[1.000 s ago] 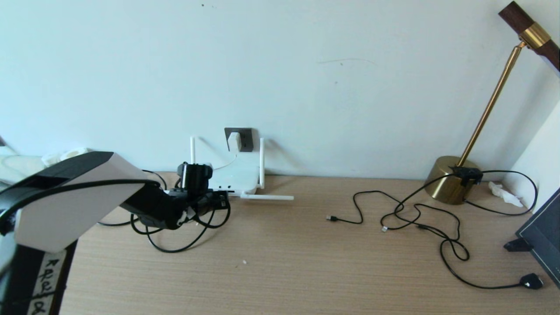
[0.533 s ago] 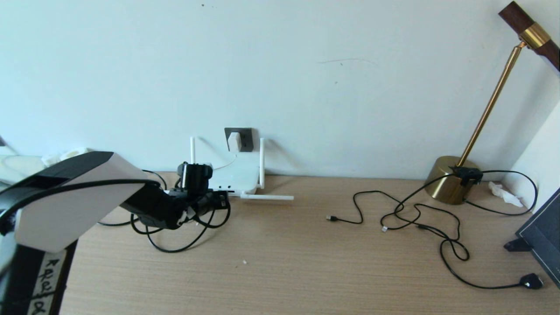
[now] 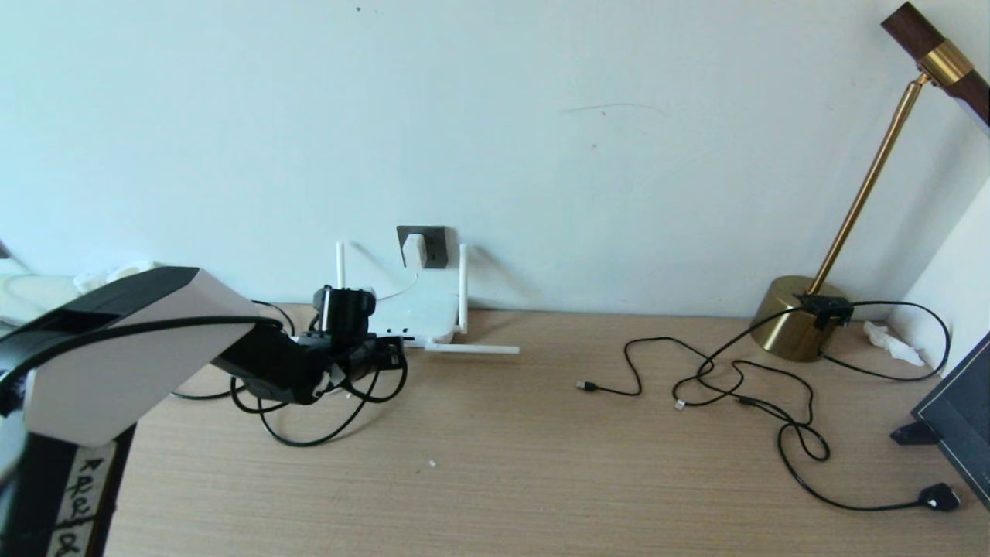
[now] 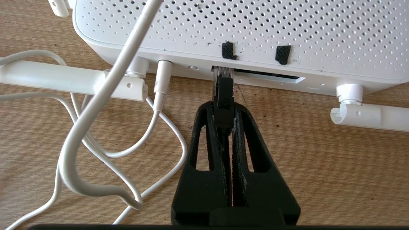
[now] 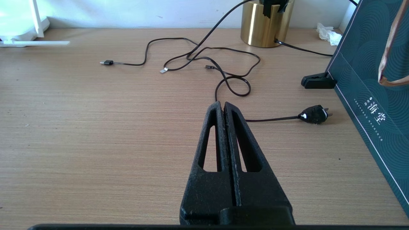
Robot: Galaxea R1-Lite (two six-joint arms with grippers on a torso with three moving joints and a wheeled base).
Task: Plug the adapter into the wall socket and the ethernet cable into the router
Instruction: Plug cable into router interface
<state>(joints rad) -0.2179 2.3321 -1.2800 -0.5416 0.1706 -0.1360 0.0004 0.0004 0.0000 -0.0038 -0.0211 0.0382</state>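
The adapter [image 3: 414, 249], a small white rounded block, sits plugged into the dark grey wall socket [image 3: 430, 245] on the wall, its thin white cord running down to the router [image 3: 418, 313]. The router is a flat white perforated box lying on the wooden table just below the socket, two antennas upright and one lying flat on the table. The ethernet cable [image 4: 223, 101] is black with a clear tip, and that tip is in a dark port slot on the router's edge.
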